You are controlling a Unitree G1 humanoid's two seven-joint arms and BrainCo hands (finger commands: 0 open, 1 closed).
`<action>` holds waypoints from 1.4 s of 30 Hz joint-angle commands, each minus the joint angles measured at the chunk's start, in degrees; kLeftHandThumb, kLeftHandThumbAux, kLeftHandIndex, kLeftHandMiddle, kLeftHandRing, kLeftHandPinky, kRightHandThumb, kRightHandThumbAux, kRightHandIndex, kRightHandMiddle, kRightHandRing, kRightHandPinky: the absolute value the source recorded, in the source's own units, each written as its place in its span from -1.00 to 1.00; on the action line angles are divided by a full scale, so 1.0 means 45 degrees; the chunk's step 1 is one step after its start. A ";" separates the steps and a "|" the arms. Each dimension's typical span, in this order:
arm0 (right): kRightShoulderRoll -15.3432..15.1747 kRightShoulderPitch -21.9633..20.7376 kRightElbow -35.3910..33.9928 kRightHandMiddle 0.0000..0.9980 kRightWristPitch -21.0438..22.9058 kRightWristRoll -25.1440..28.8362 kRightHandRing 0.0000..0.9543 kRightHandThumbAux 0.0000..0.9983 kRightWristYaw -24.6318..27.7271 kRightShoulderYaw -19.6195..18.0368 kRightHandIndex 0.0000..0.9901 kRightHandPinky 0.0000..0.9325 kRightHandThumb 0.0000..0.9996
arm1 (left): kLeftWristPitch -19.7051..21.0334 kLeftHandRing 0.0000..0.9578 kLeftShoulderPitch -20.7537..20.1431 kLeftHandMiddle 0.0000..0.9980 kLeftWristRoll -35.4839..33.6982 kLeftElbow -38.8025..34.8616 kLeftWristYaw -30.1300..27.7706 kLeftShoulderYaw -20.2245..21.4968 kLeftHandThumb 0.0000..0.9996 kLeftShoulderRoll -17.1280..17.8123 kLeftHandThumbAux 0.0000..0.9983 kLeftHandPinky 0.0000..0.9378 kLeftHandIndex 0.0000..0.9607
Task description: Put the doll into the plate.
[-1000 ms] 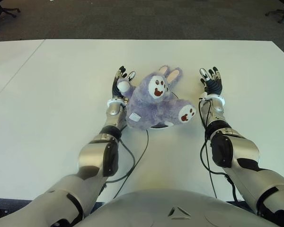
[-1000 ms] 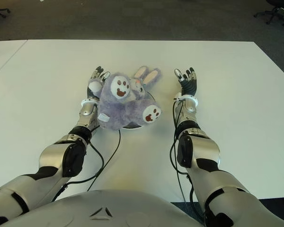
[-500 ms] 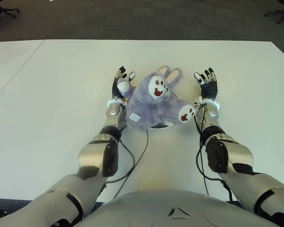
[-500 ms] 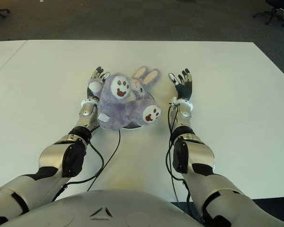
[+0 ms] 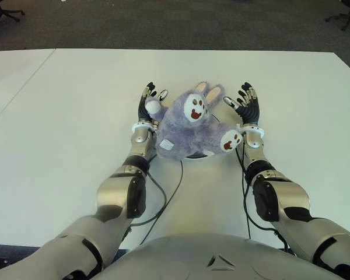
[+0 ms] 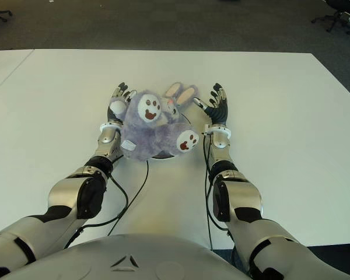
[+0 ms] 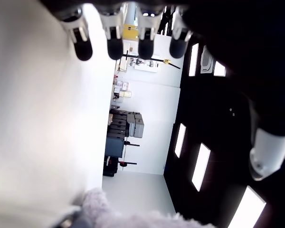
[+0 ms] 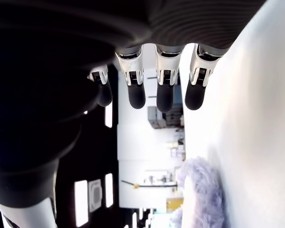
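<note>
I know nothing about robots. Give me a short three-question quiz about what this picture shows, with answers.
1. True or false: the fluffy purple bunny doll lies over the dark round plate.
2. Which hand shows beside the doll's long ears: A) left hand B) right hand?
3. Fill in: both hands have their fingers ____ and hold nothing.

Key: 1 true; 2 B; 3 open. Both hands flank the doll on the white table.

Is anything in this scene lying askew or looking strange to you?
Yes. The purple doll lies tilted, feet up, on the dark plate, hiding nearly all of it. The left hand and right hand flank it, fingers open.
</note>
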 commanded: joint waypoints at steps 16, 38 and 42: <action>0.0071 0.4028 0.1890 -0.66 0.2757 -0.3786 -0.71 0.55 -0.3941 0.3680 -0.74 -0.73 -1.00 | 0.1780 -0.99 0.2888 -0.96 -0.0140 0.1731 -0.0292 0.0155 -1.00 0.0085 0.34 -0.96 -1.00; 0.0771 0.3765 0.1762 -0.79 0.2142 -0.0779 -0.81 0.56 -0.1162 0.0489 -0.79 -0.75 -1.00 | 0.1500 -1.00 0.2915 -1.00 -0.0075 0.1699 -0.0276 0.0100 -1.00 0.0094 0.35 -0.97 -1.00; 0.0812 0.3747 0.1764 -0.79 0.2080 -0.0878 -0.80 0.57 -0.1181 0.0387 -0.78 -0.75 -1.00 | 0.1533 -1.00 0.2919 -1.00 -0.0152 0.1703 -0.0369 0.0172 -1.00 0.0126 0.38 -0.97 -1.00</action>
